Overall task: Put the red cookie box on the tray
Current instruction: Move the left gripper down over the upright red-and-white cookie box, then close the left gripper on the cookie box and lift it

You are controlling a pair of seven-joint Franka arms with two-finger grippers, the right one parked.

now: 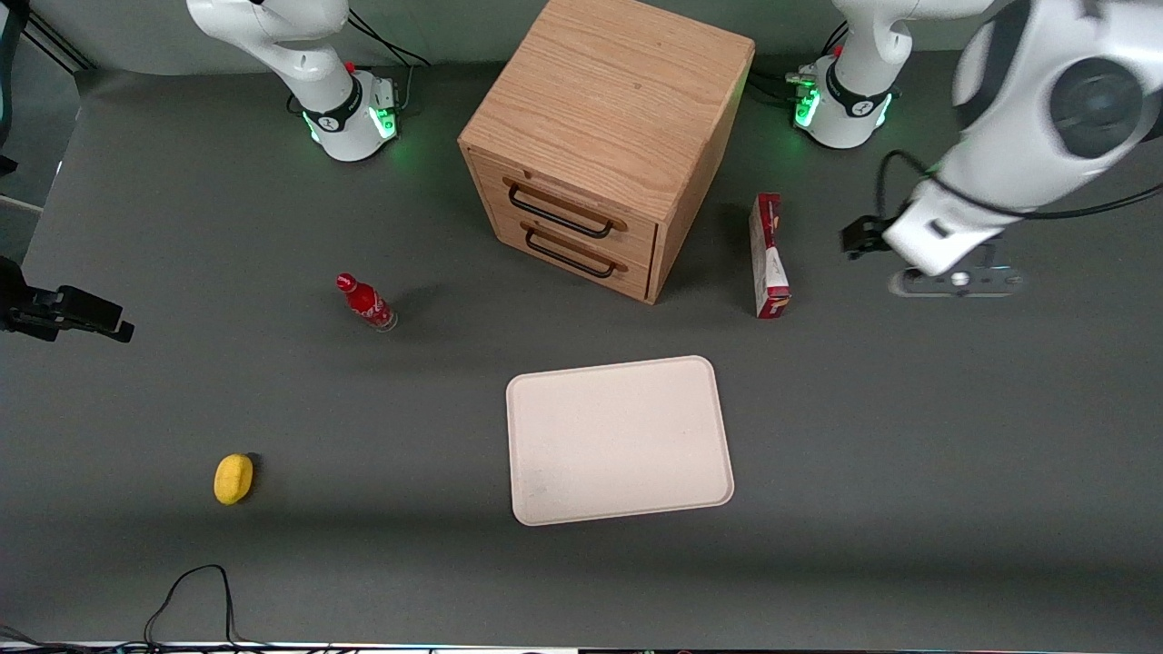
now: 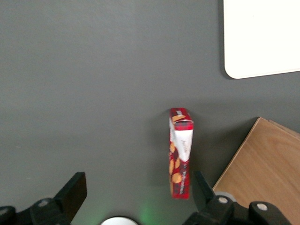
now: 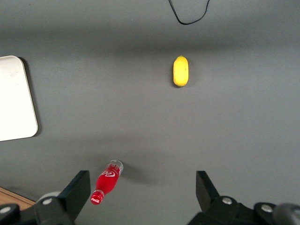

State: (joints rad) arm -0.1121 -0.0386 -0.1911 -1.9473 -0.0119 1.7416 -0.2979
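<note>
Two spread fingers (image 2: 74, 191) of the gripper (image 2: 136, 197) hover above the tabletop (image 2: 93, 93); the red cookie box (image 2: 180, 152) stands on edge just beside one fingertip. Centre over it, straddling its thin faces, then descend.

The left arm (image 1: 1045, 109) reaches out from its base and bends down over the table toward the red cookie box. Its gripper (image 2: 136, 194) hangs above the surface, pointing downward, fingers (image 2: 72, 192) spread wide apart and holding nothing.
</note>
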